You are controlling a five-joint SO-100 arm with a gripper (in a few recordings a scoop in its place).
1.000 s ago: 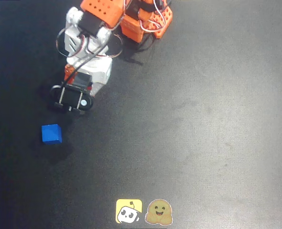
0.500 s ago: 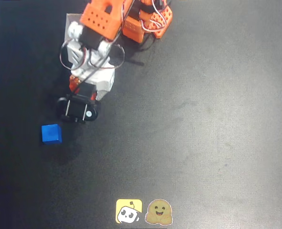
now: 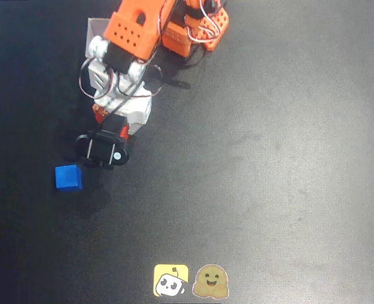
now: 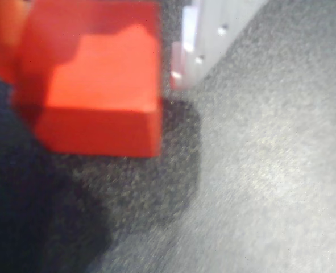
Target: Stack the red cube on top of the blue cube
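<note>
The red cube (image 4: 94,85) looms large in the wrist view, between an orange finger (image 4: 3,40) on its left and a white finger (image 4: 196,40) on its right. My gripper (image 4: 94,54) is partly open around it above the black mat. From overhead, the gripper (image 3: 107,136) sits under the arm's white and black wrist parts, and only a sliver of red (image 3: 124,132) shows. The blue cube (image 3: 68,177) rests on the mat just below and left of the gripper, a short gap away.
The orange arm base (image 3: 196,28) stands at the top centre, with a corner of a white box (image 3: 97,26) behind the arm. Two stickers (image 3: 190,281) lie at the mat's bottom edge. The black mat (image 3: 269,158) stretches open to the right.
The arm has reached further down the picture, bringing the gripper closer to the blue cube. The blue cube has not moved.
</note>
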